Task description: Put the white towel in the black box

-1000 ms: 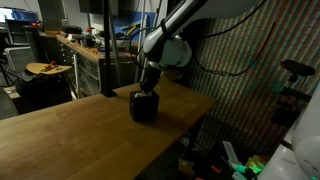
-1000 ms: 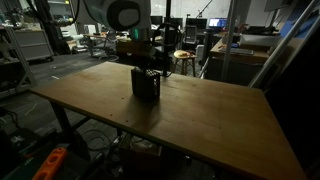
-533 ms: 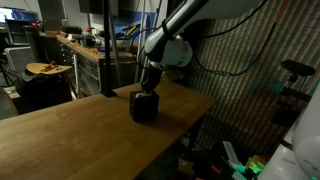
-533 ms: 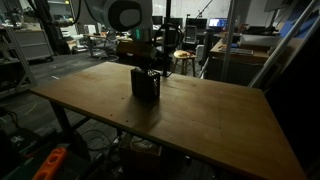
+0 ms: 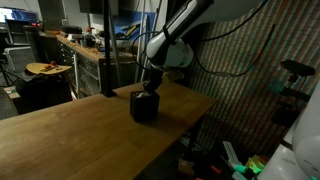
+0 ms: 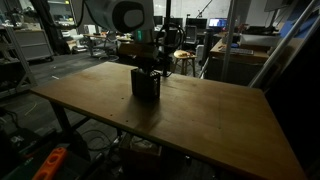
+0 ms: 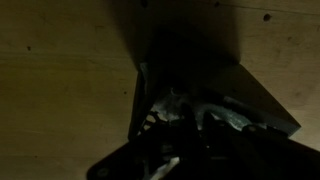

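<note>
Pincer [image 5: 148, 92] jaws are together, tips sunk into the mouth of the black box [image 5: 144, 107], just left of centre in the frame. Whether any cloth is still pinched between them I cannot tell; it's too dark down there.

Now the white towel [image 7: 176, 101]: in the wrist view I catch only pale crumpled patches, centre and lower right of the frame, inside the box walls [image 7: 200, 75]. It's bunched up, so I read no long axis. It lies straight below and around my fingertips, not off to any side. In the first exterior view I see a pale patch of cloth at the mouth of the box, neither hanging over the rim nor lying on the table [image 5: 80, 130].

That's the relation that counts. By my reckoning the towel is as good as in, and what's left is to part the jaws and lift straight up out of the box [image 6: 146, 86], keeping clear of the walls so it doesn't tip.

Against the frame a second back, the box hasn't shifted on the table and my pincer has moved slightly sideways and down. My upper joints have drifted slightly toward the right of the frame.
</note>
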You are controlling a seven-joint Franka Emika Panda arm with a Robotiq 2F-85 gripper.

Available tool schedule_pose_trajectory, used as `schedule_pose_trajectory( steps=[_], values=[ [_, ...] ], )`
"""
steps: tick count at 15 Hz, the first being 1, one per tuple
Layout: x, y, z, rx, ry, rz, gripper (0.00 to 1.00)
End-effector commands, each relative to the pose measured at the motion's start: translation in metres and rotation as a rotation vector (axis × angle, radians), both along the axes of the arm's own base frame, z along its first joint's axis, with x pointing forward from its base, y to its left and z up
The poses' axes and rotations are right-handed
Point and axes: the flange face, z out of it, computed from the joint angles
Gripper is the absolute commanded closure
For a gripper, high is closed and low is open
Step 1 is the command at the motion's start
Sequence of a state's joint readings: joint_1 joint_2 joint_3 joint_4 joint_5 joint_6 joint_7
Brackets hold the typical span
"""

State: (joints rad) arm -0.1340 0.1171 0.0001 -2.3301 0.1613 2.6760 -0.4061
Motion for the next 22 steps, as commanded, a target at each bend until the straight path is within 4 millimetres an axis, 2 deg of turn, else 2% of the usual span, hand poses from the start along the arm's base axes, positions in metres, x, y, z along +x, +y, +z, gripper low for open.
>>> schedule_pose_trajectory(
  steps=[1,11,16,21,22],
  values=[
    [0.012,0.008,0.0,-0.015,0.01,-0.004,0.96],
    [0.016,0.03,-0.018,-0.026,0.051,0.009,0.95],
    [0.028,0.044,-0.025,-0.023,0.062,0.016,0.96],
    [0.033,0.047,-0.034,-0.04,0.098,0.009,0.94],
    [0.032,0.046,-0.032,-0.04,0.103,0.004,0.89]
  ],
)
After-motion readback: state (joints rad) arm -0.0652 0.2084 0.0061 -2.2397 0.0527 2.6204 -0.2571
